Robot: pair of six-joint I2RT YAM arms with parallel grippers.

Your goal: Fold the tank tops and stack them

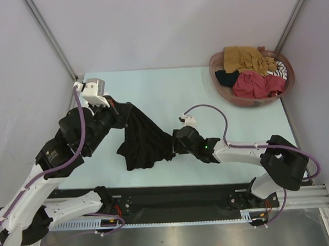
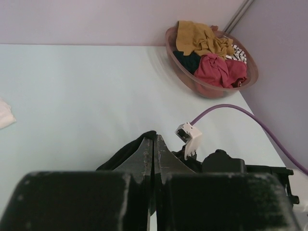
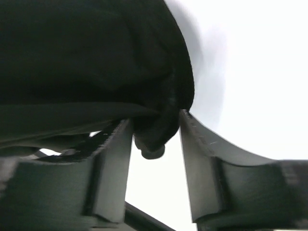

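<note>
A black tank top [image 1: 143, 138] hangs stretched between my two grippers over the pale table [image 1: 168, 89]. My left gripper [image 1: 113, 105] is raised at the left and shut on its upper corner; in the left wrist view the jaws [image 2: 154, 139] are pressed together with black cloth [image 2: 122, 154] at the tips. My right gripper [image 1: 172, 142] is low at the cloth's right edge; in the right wrist view it [image 3: 156, 122] pinches a bunched fold of the black cloth [image 3: 86, 57]. The lower part of the cloth rests crumpled on the table.
A round reddish-brown basket [image 1: 221, 92] stands at the far right corner and holds mustard [image 1: 244, 58], red [image 1: 256, 85], striped [image 1: 280, 68] and dark [image 1: 225, 77] garments. A white cloth edge [image 2: 4, 115] lies at the far left. Grey walls close the back and sides.
</note>
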